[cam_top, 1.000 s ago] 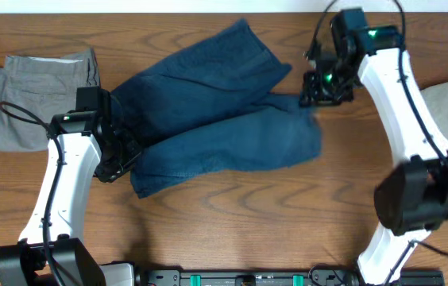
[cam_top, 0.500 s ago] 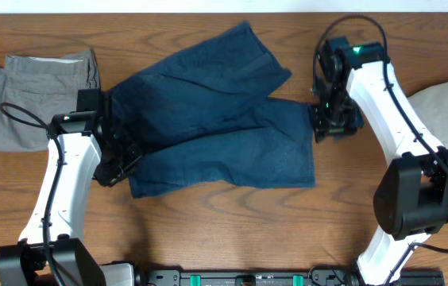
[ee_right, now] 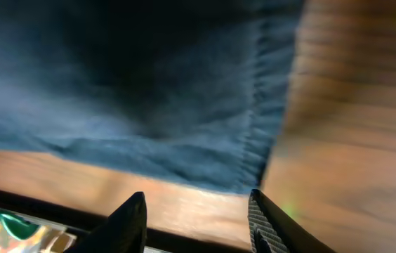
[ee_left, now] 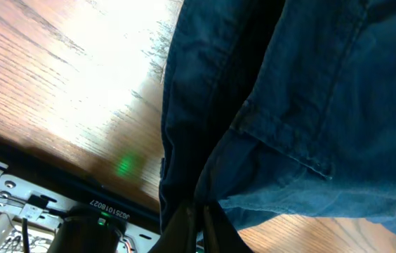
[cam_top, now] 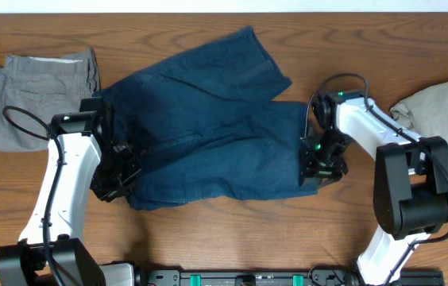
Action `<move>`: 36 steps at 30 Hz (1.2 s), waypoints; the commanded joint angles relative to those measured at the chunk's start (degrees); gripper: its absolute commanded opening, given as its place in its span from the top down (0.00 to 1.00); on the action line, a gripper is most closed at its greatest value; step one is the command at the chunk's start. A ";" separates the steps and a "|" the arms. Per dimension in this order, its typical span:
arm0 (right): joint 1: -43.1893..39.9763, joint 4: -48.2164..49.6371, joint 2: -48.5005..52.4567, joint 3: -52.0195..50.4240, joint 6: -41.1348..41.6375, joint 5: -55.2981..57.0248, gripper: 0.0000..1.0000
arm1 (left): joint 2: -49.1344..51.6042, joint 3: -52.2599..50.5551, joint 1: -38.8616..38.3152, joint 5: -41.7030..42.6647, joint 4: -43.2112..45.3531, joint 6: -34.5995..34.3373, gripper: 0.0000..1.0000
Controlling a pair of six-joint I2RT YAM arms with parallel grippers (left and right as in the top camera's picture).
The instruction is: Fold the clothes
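The dark navy-blue clothes (cam_top: pixel 208 135) lie spread across the middle of the table, one leg toward the back, the other reaching right. My left gripper (cam_top: pixel 117 176) is shut on the garment's left edge; in the left wrist view the cloth (ee_left: pixel 282 105) hangs pinched between the closed fingers (ee_left: pixel 199 223). My right gripper (cam_top: pixel 319 171) is open at the right leg's hem corner; in the right wrist view the hem (ee_right: pixel 254 140) lies just beyond the spread fingers (ee_right: pixel 196 225), with nothing between them.
Light grey folded shorts (cam_top: pixel 37 99) lie at the back left. A pale beige garment (cam_top: pixel 446 111) lies at the right edge. Bare wood table (cam_top: pixel 232 238) runs along the front.
My right gripper moved from the back right down toward the front, having let the right leg drop flat, and now stands open at the hem. The left gripper kept its hold and shifted slightly forward.
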 commanded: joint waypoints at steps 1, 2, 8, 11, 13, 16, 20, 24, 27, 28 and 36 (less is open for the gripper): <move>0.46 2.16 0.70 -3.13 3.54 -3.34 0.54 | -0.83 -0.20 0.24 -0.94 -0.76 0.83 0.94; 0.46 3.21 0.70 -3.91 4.15 -3.32 0.54 | -0.83 -0.22 0.24 -0.94 -0.76 0.83 0.94; 0.42 6.21 0.70 -6.03 8.98 3.28 0.56 | -0.83 -0.24 0.24 -0.92 -0.79 1.05 0.93; 0.42 7.58 0.70 -6.03 12.46 9.60 0.68 | -0.83 -0.24 0.24 -0.94 -0.74 1.05 0.85; 0.31 8.94 0.70 -6.03 14.75 12.70 0.92 | -0.83 -0.24 0.24 -0.94 -0.76 1.05 0.69; 0.24 9.77 0.70 -6.03 15.98 14.29 0.99 | -0.83 -0.24 0.24 -0.92 -0.87 2.01 0.51; -0.09 8.85 0.70 -6.05 16.39 18.21 0.99 | -0.83 -0.24 0.24 -0.92 0.04 2.10 0.42; -1.75 6.25 0.70 -6.08 18.47 24.33 0.99 | -0.83 -0.24 0.24 -0.90 7.15 2.08 0.42; -4.39 5.07 0.70 -6.08 18.53 26.27 0.99 | -0.68 -0.24 0.24 -0.92 14.97 2.10 0.42; -5.35 4.76 0.70 -6.08 18.53 26.53 0.99 | -0.57 -0.24 0.24 -0.94 17.29 2.10 0.42; -11.56 4.20 0.68 -6.08 15.87 26.95 0.99 | 6.40 -0.24 0.13 -0.37 33.42 1.42 0.41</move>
